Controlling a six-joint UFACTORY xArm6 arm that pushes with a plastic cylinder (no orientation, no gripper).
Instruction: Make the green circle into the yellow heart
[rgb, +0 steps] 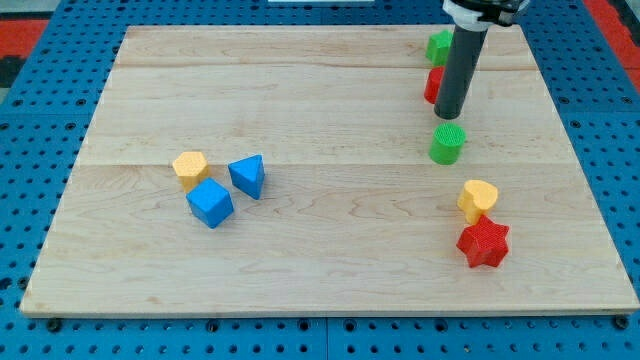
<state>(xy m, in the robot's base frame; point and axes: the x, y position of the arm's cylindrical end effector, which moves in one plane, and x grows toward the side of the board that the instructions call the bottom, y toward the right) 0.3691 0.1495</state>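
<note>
The green circle (448, 144) stands on the wooden board at the view's right, above the middle. The yellow heart (478, 199) lies below it and a little to the right, with a gap of bare wood between them. My tip (450, 116) is the lower end of the dark rod, just above the green circle in the view, close to its top edge; I cannot tell if it touches.
A red star (484, 243) lies right below the yellow heart, touching it. A green block (438, 46) and a red block (433, 86) sit behind the rod at the top right. A yellow block (189, 168), blue cube (210, 203) and blue triangle (248, 176) cluster at the left.
</note>
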